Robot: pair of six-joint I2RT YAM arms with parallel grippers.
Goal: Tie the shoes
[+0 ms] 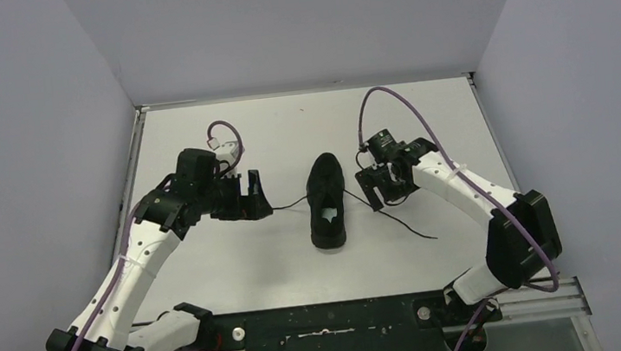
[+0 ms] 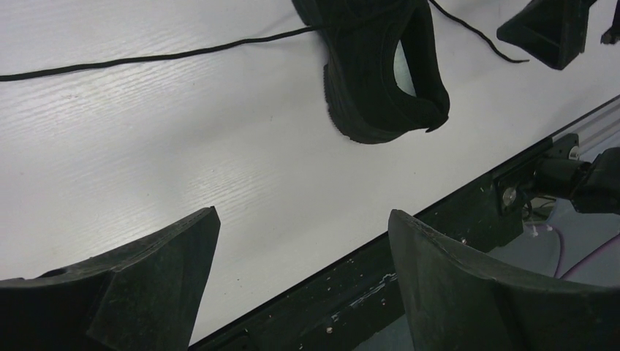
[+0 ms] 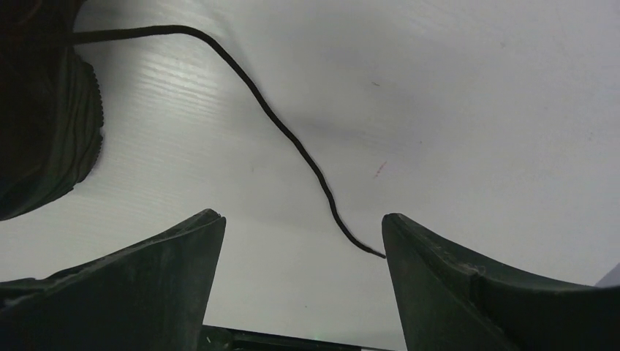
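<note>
Matte black, wedge-shaped fingers [image 2: 157, 281] of the left gripper [image 2: 303, 219] stood wide apart with nothing between them. The right gripper [image 3: 303, 219] gaped likewise, empty, above the tail of a thin cord. Between the two, mid-table, lay the black low sneaker [image 1: 325, 202], its toe pointing away from the arm bases. It had a dull soft upper, a ribbed sole edge and a small white patch [image 1: 329, 215] inside its opening. Its left lace [image 1: 288, 204] ran nearly straight toward the left gripper. Its right lace [image 1: 399, 223] curved loosely over the white, faintly grained tabletop [image 1: 284, 126]. Both laces lay untied.
</note>
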